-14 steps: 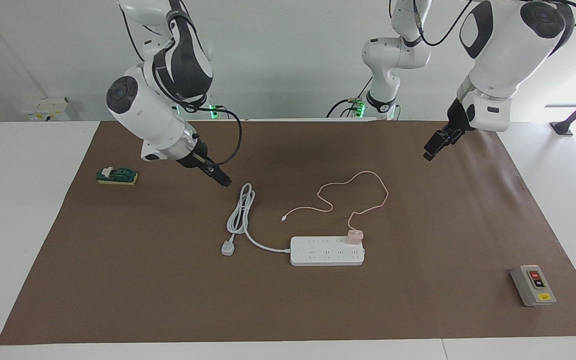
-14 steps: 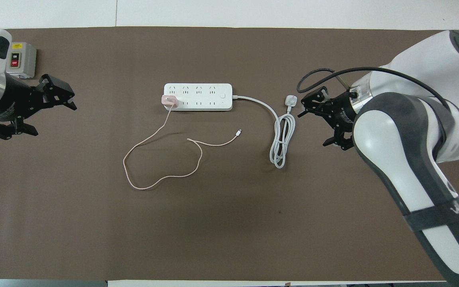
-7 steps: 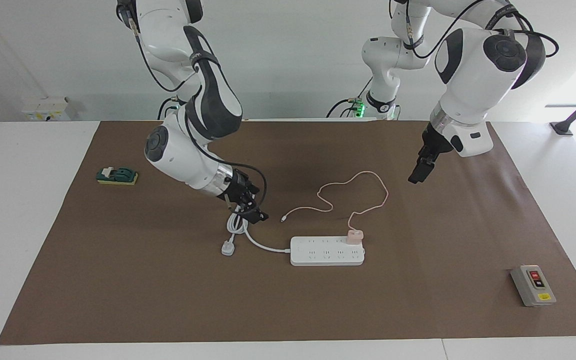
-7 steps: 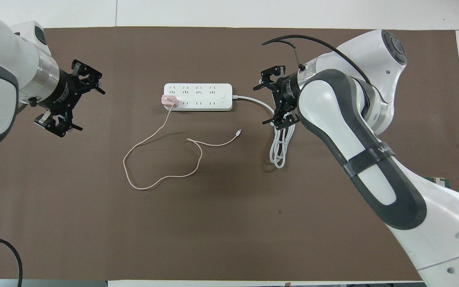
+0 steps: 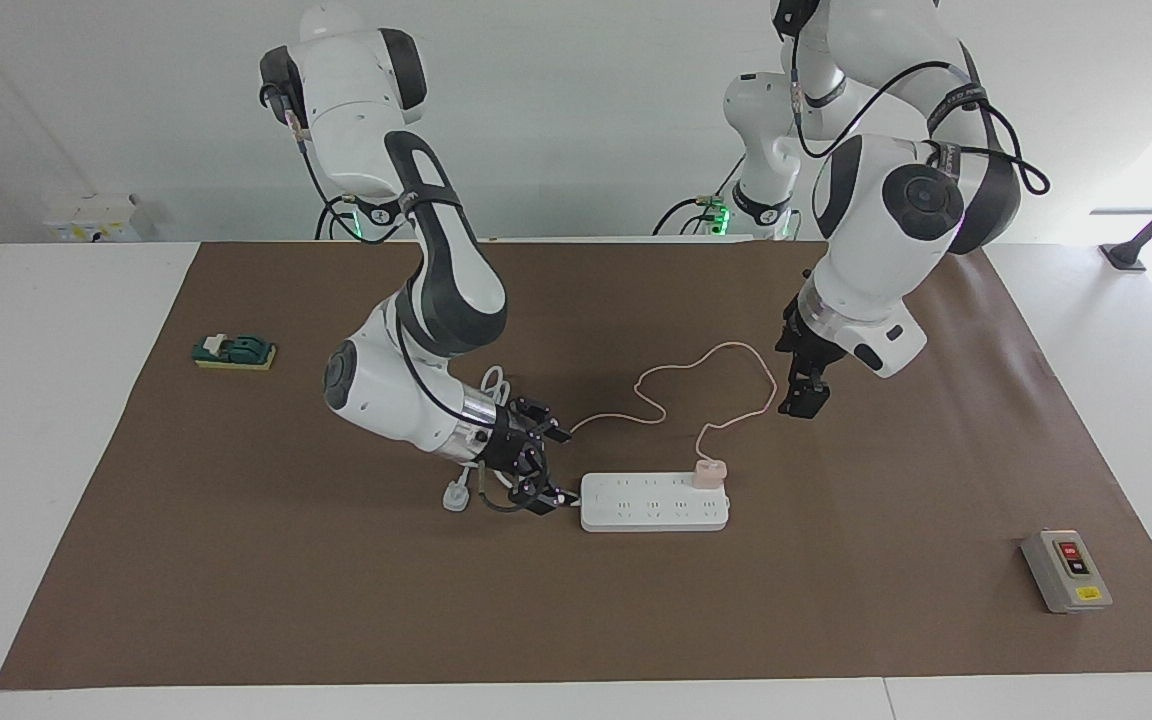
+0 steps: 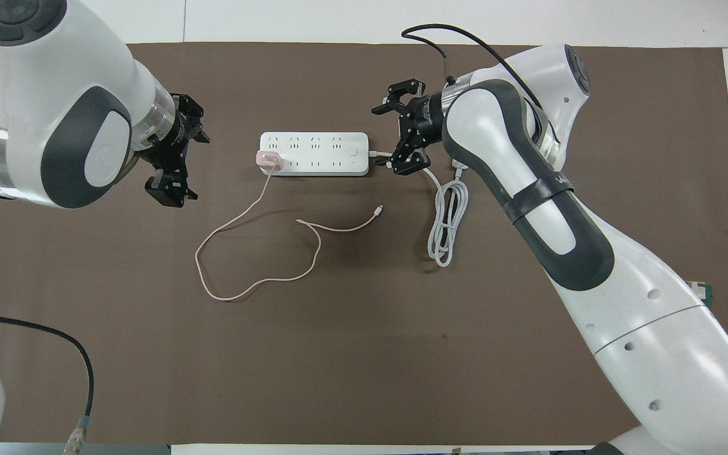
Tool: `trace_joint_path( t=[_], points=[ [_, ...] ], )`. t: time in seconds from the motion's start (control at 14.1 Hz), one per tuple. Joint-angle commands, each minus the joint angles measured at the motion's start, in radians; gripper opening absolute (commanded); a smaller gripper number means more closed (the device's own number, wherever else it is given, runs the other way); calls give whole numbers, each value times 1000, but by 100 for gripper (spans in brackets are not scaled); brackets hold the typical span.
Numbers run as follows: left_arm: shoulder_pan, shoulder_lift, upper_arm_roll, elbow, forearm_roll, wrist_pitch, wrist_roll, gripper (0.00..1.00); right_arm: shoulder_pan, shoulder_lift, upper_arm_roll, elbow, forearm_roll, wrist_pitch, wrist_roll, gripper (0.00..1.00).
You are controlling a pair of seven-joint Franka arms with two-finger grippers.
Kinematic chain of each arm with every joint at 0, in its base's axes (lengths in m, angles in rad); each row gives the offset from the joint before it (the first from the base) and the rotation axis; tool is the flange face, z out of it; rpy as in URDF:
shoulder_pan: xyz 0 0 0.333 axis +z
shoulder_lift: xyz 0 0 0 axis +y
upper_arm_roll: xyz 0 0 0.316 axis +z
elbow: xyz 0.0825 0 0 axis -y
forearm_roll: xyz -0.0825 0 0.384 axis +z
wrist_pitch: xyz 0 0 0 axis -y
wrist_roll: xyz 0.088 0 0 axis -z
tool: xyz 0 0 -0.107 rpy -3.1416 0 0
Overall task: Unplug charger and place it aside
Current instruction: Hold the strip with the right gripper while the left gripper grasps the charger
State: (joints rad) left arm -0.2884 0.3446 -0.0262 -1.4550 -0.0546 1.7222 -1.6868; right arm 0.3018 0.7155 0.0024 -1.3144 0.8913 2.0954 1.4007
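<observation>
The pale pink charger (image 5: 709, 471) is plugged into the white power strip (image 5: 654, 505) at the strip's end toward the left arm; it also shows in the overhead view (image 6: 269, 159) on the strip (image 6: 313, 153). Its thin pink cable (image 5: 774, 385) loops over the brown mat, nearer to the robots (image 6: 197, 259). My right gripper (image 5: 558, 466) is open and low at the strip's cord end (image 6: 387, 139), holding nothing. My left gripper (image 5: 804, 400) is open and empty above the mat beside the cable loop (image 6: 192, 165), apart from the charger.
The strip's thick white cord (image 6: 446, 221) lies coiled under my right arm, its plug (image 5: 454, 495) on the mat. A grey switch box (image 5: 1066, 570) sits toward the left arm's end. A green object (image 5: 234, 351) sits at the mat's edge toward the right arm's end.
Both arms have come inward and down. The right gripper went from over the white cord to the strip's cord end. The left gripper moved toward the cable loop. The charger stays plugged in.
</observation>
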Motion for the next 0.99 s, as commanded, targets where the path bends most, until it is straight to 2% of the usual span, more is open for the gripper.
trace_joint_path(
  t=[0.0,0.14,0.36,0.64,0.92],
  points=[
    [-21,85,14,45,-21,83,-60,100,-3,123,2,133,18,-79,44,100],
    [-34,112,14,45,-19,152,-85,100,0,154,2,147,14,-107,43,100],
    [-54,145,15,42,-18,175,-109,100,13,212,-1,231,12,-153,44,100],
    [-87,198,15,42,-11,255,-197,100,52,249,-12,260,14,-118,46,100],
    [-104,217,15,42,22,266,-270,100,66,289,-18,319,14,-48,87,100]
  ],
)
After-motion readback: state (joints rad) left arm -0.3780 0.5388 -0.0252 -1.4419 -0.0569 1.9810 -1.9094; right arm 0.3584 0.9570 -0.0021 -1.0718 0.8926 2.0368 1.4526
